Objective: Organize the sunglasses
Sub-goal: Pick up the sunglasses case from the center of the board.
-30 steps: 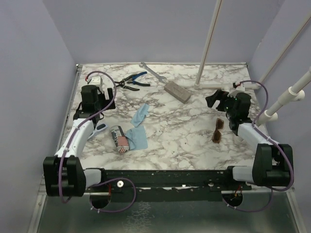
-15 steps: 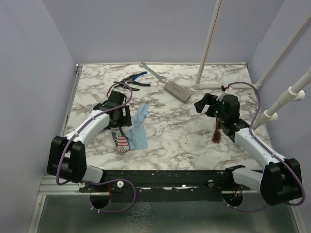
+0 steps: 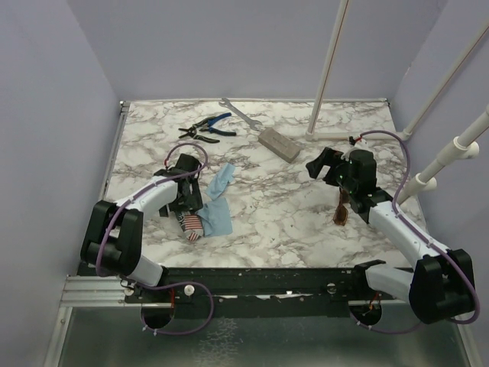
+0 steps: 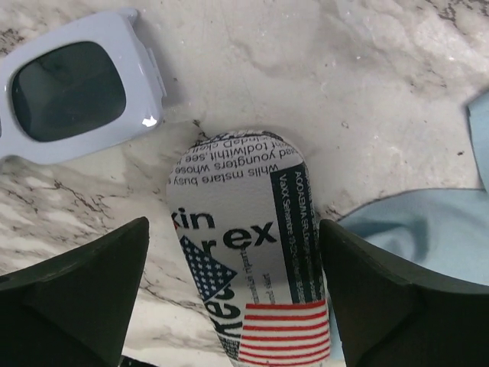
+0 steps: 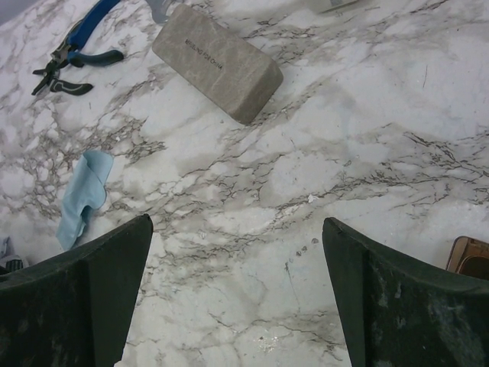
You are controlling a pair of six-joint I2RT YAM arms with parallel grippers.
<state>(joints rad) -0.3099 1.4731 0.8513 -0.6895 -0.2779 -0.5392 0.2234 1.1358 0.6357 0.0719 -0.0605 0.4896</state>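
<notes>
- Hovering over printed pouch [image 4: 246, 279] with left gripper [image 4: 233, 223], jaws wide apart, empty.
- Hanging above marble table [image 5: 359, 130] with right gripper [image 5: 237, 220], jaws likewise apart, sunglasses [image 5: 469, 257] near.

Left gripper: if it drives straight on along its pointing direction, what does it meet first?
The left gripper meets the printed pouch centred between its open fingers. Nothing shows in between, though depth is hard to judge; white sunglasses and blue cloth lie off to the sides.
</notes>
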